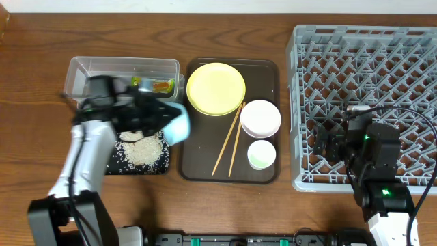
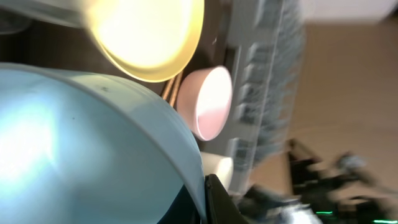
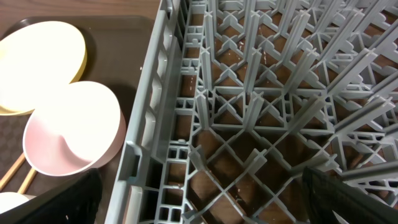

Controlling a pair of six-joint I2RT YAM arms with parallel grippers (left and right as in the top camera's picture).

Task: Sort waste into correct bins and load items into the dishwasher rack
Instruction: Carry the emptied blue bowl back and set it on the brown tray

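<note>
Left hand (image 1: pixel 158 115) grips light-blue bowl (image 1: pixel 179 128) above wooden table (image 1: pixel 41 68); right hand (image 1: pixel 329 145) gapes over rack (image 1: pixel 369 55).

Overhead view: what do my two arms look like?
The left arm and right arm have silver-grey links and black joints; left claw and right claw are black. Green lights and a thin black cable mark the right arm.

a brown serving tray (image 1: pixel 263 78) lies on the wooden table (image 1: pixel 34 41).
</note>
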